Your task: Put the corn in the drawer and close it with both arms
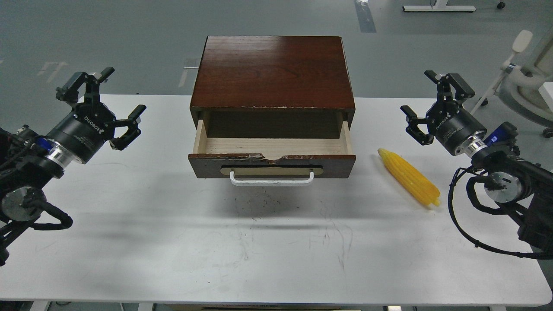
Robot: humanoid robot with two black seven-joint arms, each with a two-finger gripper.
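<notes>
Hovering apart, left gripper [103,105] and right gripper [433,103] spread wide, empty.

The drawer [272,149] stands pulled out of its cabinet [272,71] on a white table [173,242], its pale inside bare. The corn [408,176] lies on the table right of the drawer, near the right gripper [421,106]. Both that and the left gripper [103,97] hover with fingers spread, holding nothing.

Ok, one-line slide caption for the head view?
Drawer open, corn on the table to its right, both tools (left, right) open and empty.
</notes>
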